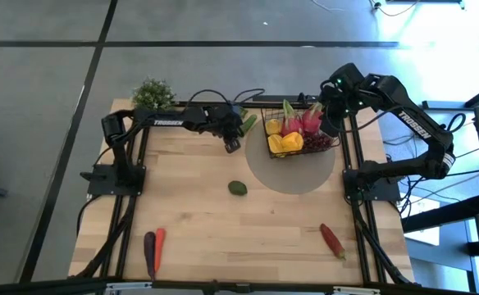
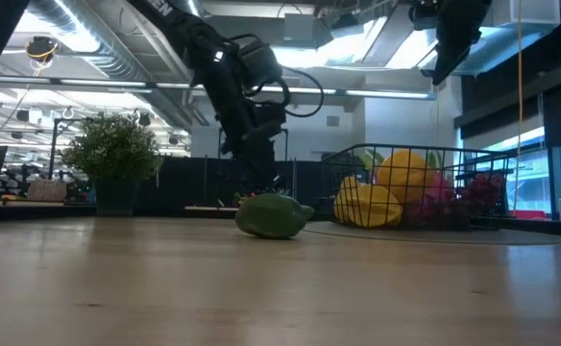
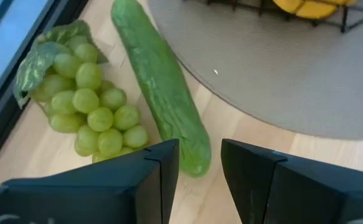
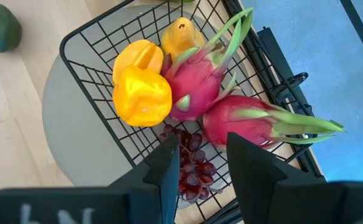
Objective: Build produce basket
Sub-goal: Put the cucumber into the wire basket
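Basket (image 1: pixel 295 141) sits on a grey round mat (image 1: pixel 293 176) at the far side of the surface (image 1: pixel 248 229), holding two pink dragon fruits (image 4: pixel 231 106), a yellow pepper (image 4: pixel 141 96) and purple grapes (image 4: pixel 191 165). Above the basket hangs the right pincer (image 4: pixel 197 168), parted and empty. Beside the mat, the left pincer (image 3: pixel 200 171) stands parted over a cucumber (image 3: pixel 163 87), green grapes (image 3: pixel 91 102) alongside.

Black wire basket (image 1: pixel 298 146) holding produce (image 4: pixel 169 87), avocado (image 1: pixel 237 188) outside

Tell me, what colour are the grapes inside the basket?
Dark purple grapes, clearest in the right wrist view.
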Robot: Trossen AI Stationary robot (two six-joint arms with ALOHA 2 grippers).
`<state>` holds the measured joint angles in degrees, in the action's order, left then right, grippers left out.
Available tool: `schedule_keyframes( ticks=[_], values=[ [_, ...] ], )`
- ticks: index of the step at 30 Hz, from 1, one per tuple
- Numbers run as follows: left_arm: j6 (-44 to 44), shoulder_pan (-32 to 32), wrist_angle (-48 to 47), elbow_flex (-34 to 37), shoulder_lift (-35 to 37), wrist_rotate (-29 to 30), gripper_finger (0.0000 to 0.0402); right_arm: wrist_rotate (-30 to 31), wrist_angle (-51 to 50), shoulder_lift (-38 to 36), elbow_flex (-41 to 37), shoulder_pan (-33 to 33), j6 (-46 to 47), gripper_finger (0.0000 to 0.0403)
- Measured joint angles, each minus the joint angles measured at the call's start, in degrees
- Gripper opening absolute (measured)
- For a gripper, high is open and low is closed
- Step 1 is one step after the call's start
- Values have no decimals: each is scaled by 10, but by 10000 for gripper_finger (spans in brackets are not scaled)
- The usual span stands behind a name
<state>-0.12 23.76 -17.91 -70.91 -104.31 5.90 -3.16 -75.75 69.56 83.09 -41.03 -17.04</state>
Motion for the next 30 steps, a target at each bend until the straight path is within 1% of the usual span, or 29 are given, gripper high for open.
schedule_keyframes(
  ticks=[5, 11, 15, 17, 21, 30],
  values=[
    [-56, 16, 0, 0, 0, -11, 109, 0, 0, 0, 0, 0, -2, 123],
    [-85, 23, 0, 0, 0, -13, 109, 0, 0, 0, 0, 0, -2, 123],
    [-95, 22, 1, 0, -13, -21, 109, 0, 1, 0, 0, 0, -2, 123],
    [-90, 18, 12, 0, -23, -25, 109, 0, 4, 0, 0, 0, -2, 123],
    [-70, 12, 30, 0, -29, -9, 109, 0, 11, 0, 0, 0, -1, 123],
    [-70, 15, 32, 0, -36, -11, 109, 0, 12, 0, 0, 0, 0, 123]
  ],
)
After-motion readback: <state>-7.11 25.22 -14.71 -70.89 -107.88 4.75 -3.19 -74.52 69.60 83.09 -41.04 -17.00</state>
